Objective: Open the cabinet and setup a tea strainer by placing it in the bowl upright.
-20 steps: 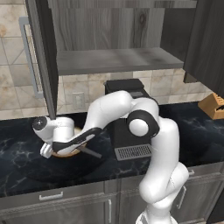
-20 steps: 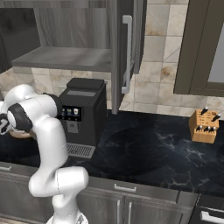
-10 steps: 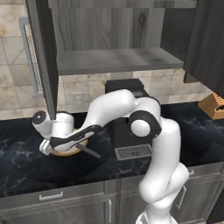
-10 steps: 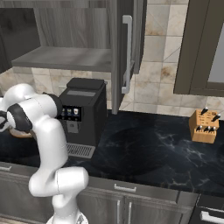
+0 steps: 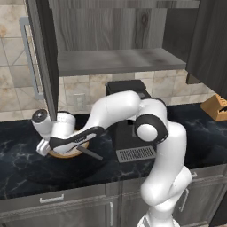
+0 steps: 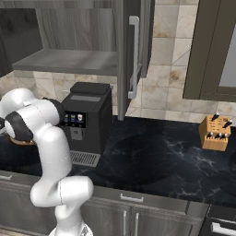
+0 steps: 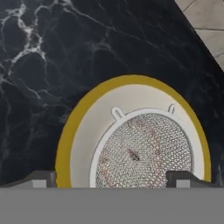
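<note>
The bowl (image 7: 87, 103), cream inside with a tan-orange rim, sits on the black marble counter. The tea strainer (image 7: 144, 151), round silvery mesh, rests upright inside it, free of the fingers. My gripper (image 7: 116, 179) hovers just above, open, with its fingertips (image 7: 41, 178) wide apart on either side of the strainer. From the left base view the gripper (image 5: 66, 148) hangs over the bowl (image 5: 66, 154) at the counter's left. The cabinet (image 5: 115, 60) above stands open, its left door (image 5: 44, 57) swung out and its shelf bare.
A black coffee machine (image 5: 128, 115) stands right of the bowl, close behind my arm. A wooden knife block (image 6: 215, 132) sits far right on the counter. The cabinet's right door (image 6: 131, 55) juts out above the machine.
My hand has lifted a little above the bowl, and the jaws have widened slightly. The strainer stays in the bowl.
</note>
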